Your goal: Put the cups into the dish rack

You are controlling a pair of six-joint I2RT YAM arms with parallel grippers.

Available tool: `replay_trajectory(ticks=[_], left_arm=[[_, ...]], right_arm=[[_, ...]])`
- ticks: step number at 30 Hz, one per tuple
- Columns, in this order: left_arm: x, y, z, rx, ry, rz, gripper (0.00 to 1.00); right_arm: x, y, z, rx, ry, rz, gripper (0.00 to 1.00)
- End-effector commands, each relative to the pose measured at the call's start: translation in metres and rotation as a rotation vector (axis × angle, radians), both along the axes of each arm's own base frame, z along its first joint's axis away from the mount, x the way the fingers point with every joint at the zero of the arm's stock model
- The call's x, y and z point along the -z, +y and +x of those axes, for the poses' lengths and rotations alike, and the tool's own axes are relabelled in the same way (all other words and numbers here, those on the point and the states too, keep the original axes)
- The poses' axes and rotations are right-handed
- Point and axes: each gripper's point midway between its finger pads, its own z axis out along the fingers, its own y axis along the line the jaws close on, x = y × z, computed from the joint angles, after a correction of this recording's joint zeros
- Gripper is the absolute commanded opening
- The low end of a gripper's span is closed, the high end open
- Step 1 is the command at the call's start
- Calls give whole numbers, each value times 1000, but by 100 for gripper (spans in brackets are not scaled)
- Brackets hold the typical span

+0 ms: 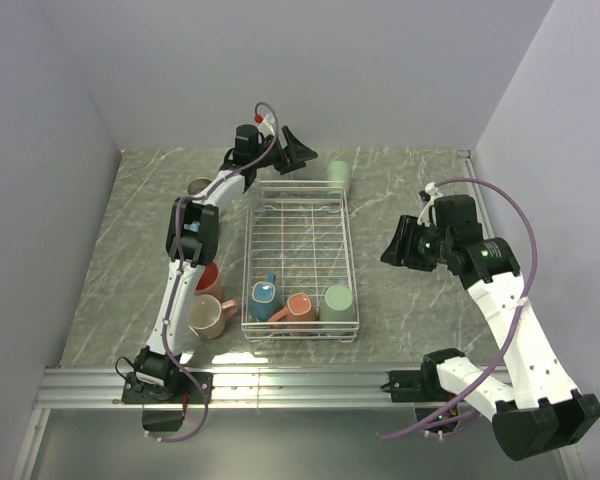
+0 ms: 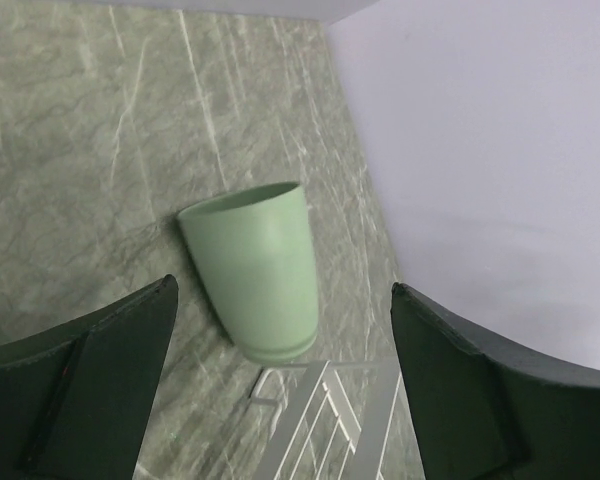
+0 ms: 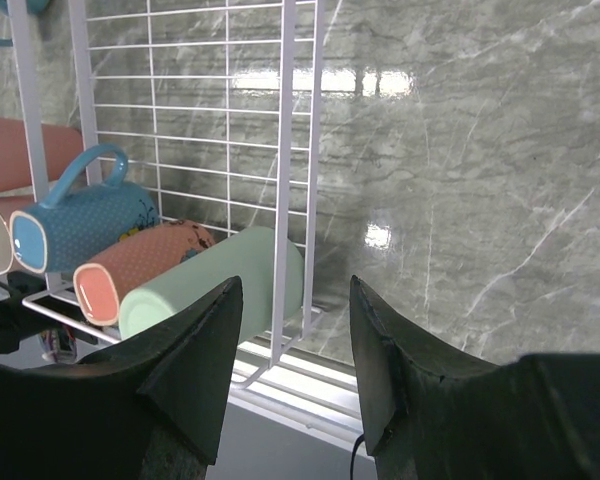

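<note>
- The left gripper (image 1: 300, 152) hung over the far edge of the desk (image 1: 420, 190), just past the far end of the dish rack (image 1: 300, 235).
- Its jaws stood wide apart and held nothing.
- In the left wrist view a mint green cup (image 2: 255, 270) lay on its side on the desk between the two fingers (image 2: 100, 370), touching neither.
- That cup sat just outside the rack's far right corner, close to the back wall.
- The right gripper (image 1: 400, 245) hovered to the right of the rack, well apart from the cup lying on its side.
- Its jaws were partly open with nothing between them, and they pointed toward the rack's near right side.
- Three cups stood upside down in a row at the near end of the rack: a teal blue mug (image 1: 265, 297) on the left, a salmon mug (image 1: 300, 307) in the middle and a second mint cup (image 1: 338, 298) on the right.
- The rest of the rack's wire floor was bare.
- On the desk left of the rack, a reddish salmon cup (image 1: 208, 280) sat partly hidden by the left arm, with a pale pink mug (image 1: 208, 317) just in front of it.
- A small greyish cup (image 1: 198, 187) stood farther back on the left, half hidden behind the same arm.
</note>
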Motion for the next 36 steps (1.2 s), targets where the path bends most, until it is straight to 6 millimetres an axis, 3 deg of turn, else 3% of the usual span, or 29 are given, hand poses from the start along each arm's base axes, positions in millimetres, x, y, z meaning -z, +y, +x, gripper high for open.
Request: replay_trajectory(ticks=[1,4,7,8,9,10,11,12,13,14,15,16,18,19,21,22,23,25,29,35,36], left_arm=[[-27,-5,-3,14,-64,-11,92],[-34,-2,-11,31,-59,-8,90],[-61,6,-14,8,-86,-4,90],[-68,7,-14,1,-93,-3,90],[-80,11,-12,-23,-104,-2,91],[-88,17,-8,-43,-110,1,91],[-89,21,-6,-60,-99,6,90],[-96,25,-4,-82,-103,4,90],[-99,33,0,-102,-100,5,90],[-102,36,2,-110,-99,3,89],[-111,39,1,-115,-108,-6,89],[-114,44,3,-129,-108,-6,89],[-131,50,2,-140,-131,-7,89],[-135,55,2,-150,-134,-7,89],[-161,61,-3,-157,-165,-29,90],[-169,67,-4,-167,-163,-41,90],[-190,71,-11,-171,-182,-63,89],[-211,79,-17,-192,-192,-82,89],[-259,91,-45,-191,-267,-59,90],[-262,99,-84,-181,-268,-6,89],[-270,101,-95,-179,-287,0,89]], right_arm=[[-23,-2,31,29,-77,-8,54],[-45,-1,69,75,-98,28,54],[-71,2,117,111,-118,76,58],[-77,1,130,125,-124,82,63],[-100,4,146,120,-175,100,66],[-84,7,168,120,-128,94,70],[-83,10,181,124,-118,101,72],[-99,13,196,125,-151,117,75],[-75,16,218,141,-89,117,77],[-70,17,230,151,-79,122,78],[-57,18,253,172,-60,118,89],[-46,19,261,194,-28,119,99],[-39,19,281,229,-11,121,99],[-6,19,290,258,73,110,99],[10,23,301,275,104,109,100],[29,27,306,285,134,93,100],[37,28,308,292,137,86,100],[58,36,310,302,171,75,100],[86,32,310,382,216,4,100],[118,38,313,422,241,-23,100],[125,37,317,439,241,-38,100]])
